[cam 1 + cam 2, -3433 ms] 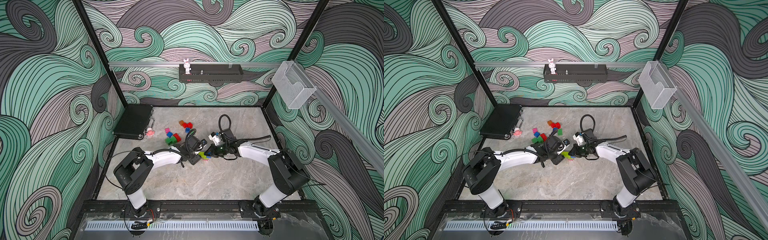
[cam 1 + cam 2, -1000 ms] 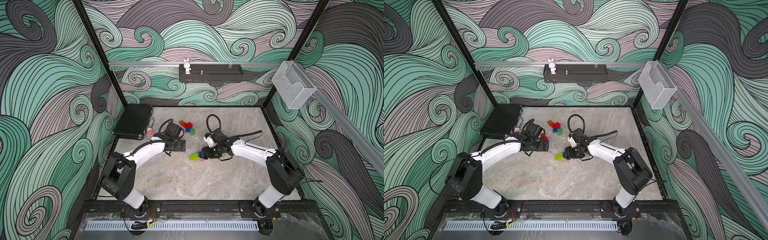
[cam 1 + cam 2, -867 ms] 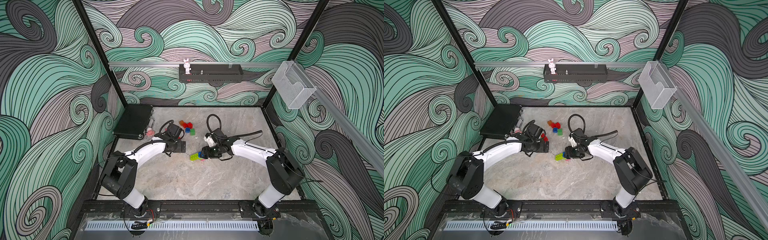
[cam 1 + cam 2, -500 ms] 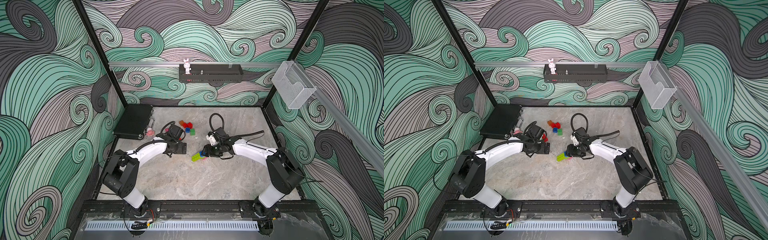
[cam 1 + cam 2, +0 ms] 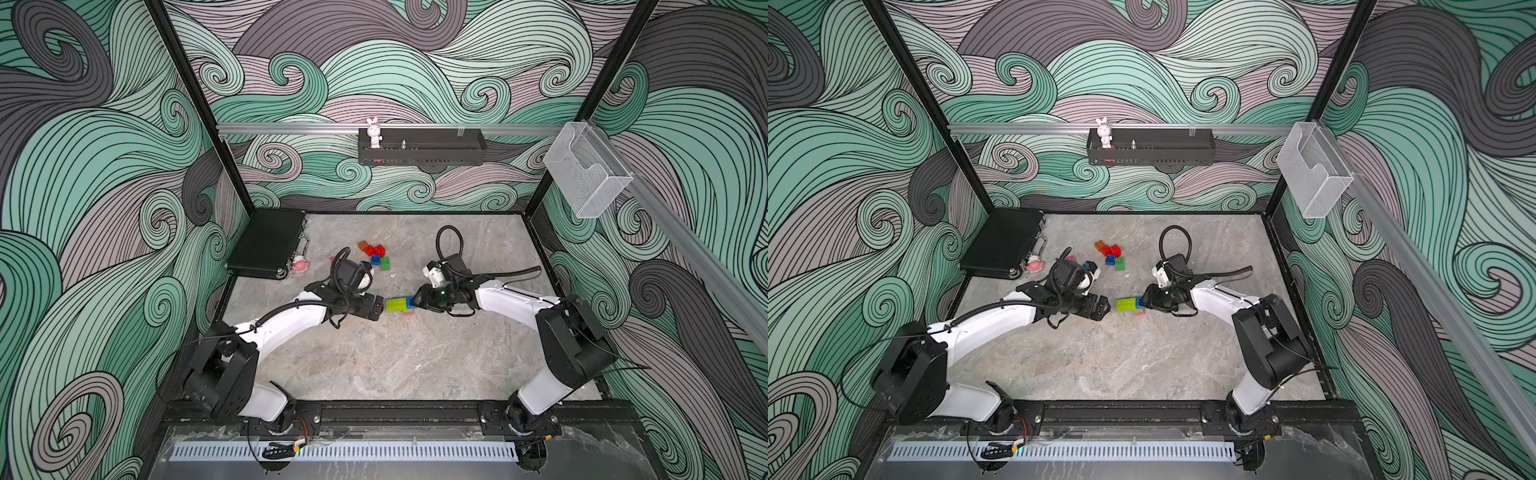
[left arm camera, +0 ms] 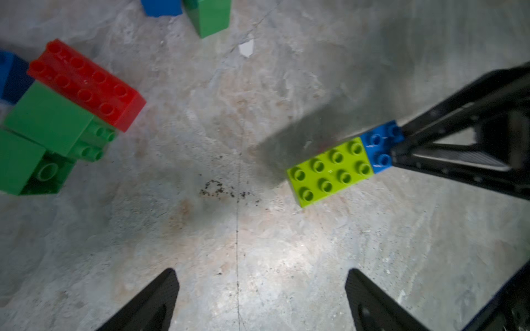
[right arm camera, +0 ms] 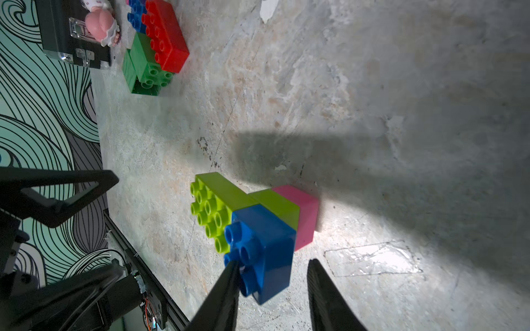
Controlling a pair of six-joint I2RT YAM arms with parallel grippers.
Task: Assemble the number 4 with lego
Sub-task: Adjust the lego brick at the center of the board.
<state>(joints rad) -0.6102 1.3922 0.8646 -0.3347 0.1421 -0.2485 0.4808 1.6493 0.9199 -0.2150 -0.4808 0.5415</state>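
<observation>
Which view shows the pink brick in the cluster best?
Right wrist: the pink brick shows two clear faces, set against a lime brick next to the blue brick. Both top views show only a small pink sliver beside the cluster. The left wrist view does not show it.

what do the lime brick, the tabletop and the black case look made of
lime brick: moulded plastic by the look, smooth, slightly glossy, small highlights on its studs.
tabletop: grey veined stone look, mostly matte; real stone or printed laminate, can't tell.
case: black matte shell with shiny latches; plastic or metal, unclear.
</observation>
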